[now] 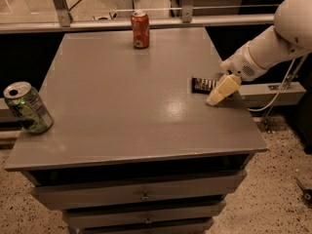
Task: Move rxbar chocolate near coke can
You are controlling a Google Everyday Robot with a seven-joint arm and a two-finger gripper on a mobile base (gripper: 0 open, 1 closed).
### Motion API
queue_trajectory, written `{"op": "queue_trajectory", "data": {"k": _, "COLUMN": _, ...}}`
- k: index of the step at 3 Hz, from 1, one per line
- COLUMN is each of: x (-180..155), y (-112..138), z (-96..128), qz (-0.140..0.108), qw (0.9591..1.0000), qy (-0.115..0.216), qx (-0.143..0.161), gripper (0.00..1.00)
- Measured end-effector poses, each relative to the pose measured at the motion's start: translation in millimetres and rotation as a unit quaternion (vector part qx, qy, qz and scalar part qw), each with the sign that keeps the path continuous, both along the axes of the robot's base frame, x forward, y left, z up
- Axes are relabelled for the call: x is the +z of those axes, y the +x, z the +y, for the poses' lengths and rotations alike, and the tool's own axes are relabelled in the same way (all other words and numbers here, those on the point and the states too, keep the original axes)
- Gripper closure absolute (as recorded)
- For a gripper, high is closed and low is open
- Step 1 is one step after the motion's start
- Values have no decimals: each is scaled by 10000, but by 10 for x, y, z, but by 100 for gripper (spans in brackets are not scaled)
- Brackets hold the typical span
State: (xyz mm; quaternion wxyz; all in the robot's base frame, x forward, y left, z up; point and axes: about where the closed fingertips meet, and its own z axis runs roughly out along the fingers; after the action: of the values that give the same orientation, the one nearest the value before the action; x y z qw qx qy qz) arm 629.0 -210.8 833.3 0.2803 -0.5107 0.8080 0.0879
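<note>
- A green can (27, 107) stands slightly tilted at the left edge of the table (122, 111); its label cannot be read.
- The coke can (140, 29), red with unreadable white markings, stands upright at the far edge.
- The rxbar chocolate (203, 85) lies flat near the right edge, well apart from the coke can; its pale lettering is illegible.
- The end effector (216, 97) sits over the bar's right end; open or closed, I cannot tell.
</note>
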Motion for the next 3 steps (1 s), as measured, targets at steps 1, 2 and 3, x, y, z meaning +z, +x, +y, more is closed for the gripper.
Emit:
{"op": "queue_trajectory", "data": {"k": 1, "x": -99, "y": 61, "z": 121, "qz": 87, "qw": 9997, "qy": 204, "qx": 31, "gripper": 41}}
{"op": "queue_trajectory", "data": {"k": 2, "x": -53, "y": 62, "z": 123, "qz": 88, "qw": 9997, "qy": 205, "qx": 32, "gripper": 63}}
{"op": "queue_trajectory", "data": {"k": 3, "x": 13, "y": 61, "z": 124, "qz": 87, "qw": 9997, "qy": 206, "qx": 34, "gripper": 93}}
